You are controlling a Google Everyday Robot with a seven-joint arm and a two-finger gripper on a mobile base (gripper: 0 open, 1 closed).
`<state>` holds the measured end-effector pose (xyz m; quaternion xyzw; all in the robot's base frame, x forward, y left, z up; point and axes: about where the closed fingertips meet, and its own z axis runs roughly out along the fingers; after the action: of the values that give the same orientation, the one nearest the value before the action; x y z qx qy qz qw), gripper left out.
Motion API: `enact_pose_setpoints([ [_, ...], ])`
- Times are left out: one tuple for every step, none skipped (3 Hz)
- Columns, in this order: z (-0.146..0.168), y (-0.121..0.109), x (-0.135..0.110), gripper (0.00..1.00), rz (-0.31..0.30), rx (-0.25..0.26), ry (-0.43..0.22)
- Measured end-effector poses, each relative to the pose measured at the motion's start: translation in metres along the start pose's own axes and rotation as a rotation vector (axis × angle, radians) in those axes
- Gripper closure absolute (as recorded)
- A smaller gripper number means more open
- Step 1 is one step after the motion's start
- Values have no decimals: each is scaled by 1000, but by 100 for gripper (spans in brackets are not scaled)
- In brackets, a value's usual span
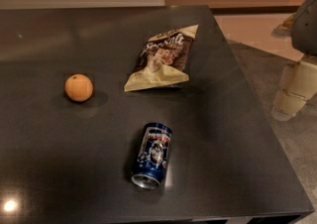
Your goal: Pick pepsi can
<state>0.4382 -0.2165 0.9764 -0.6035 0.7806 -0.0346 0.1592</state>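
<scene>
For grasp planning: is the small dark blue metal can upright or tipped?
Tipped: the can lies on its side, silver end toward camera. The gripper hangs right of the dark table.

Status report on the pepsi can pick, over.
Gripper beyond table right edge, away from can. Pepsi can on its side, near front edge, untouched. Chip bag and orange ball lie apart from it.

Table holds ball left, chip bag behind pepsi can — pincer beyond right edge
</scene>
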Motion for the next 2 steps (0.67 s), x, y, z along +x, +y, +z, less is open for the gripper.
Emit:
enact_pose_setpoints([
  [0,0,0,0,-1,2,-1],
  [-3,1,-17,0,-82,-14,-24],
])
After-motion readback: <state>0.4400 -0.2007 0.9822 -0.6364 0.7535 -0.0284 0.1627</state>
